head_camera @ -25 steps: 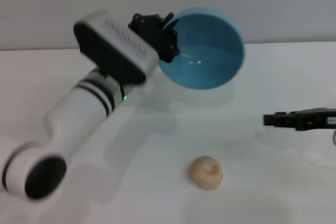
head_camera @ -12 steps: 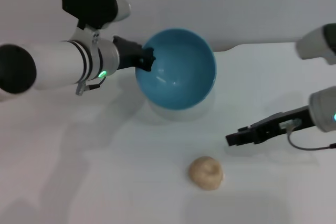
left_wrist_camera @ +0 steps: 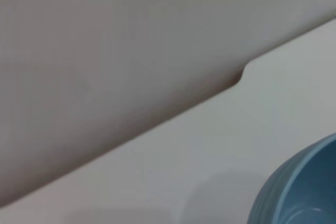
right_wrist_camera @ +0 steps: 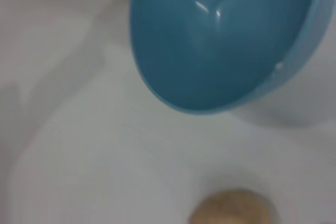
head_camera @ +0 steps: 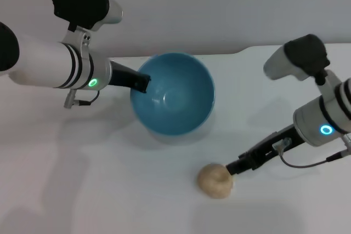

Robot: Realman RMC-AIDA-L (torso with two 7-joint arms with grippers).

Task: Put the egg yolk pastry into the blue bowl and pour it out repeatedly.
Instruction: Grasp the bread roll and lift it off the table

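While my left claw (head_camera: 141, 83) gripped the blue bowl's (head_camera: 174, 102) rim at nine o'clock, the empty bowl tipped, my right claw (head_camera: 233, 166) was just above the pastry (head_camera: 215, 180) on the desk (head_camera: 109, 190), at the bowl's five o'clock; its spread I couldn't tell. I judged centering before closing gently best.

Left gripper (head_camera: 140, 83) reaching in from the left, right gripper (head_camera: 235, 166) angled low from the right

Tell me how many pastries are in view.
1. The pastry lies on the table, outside the bowl, at the right gripper's tip. The bowl looks empty.
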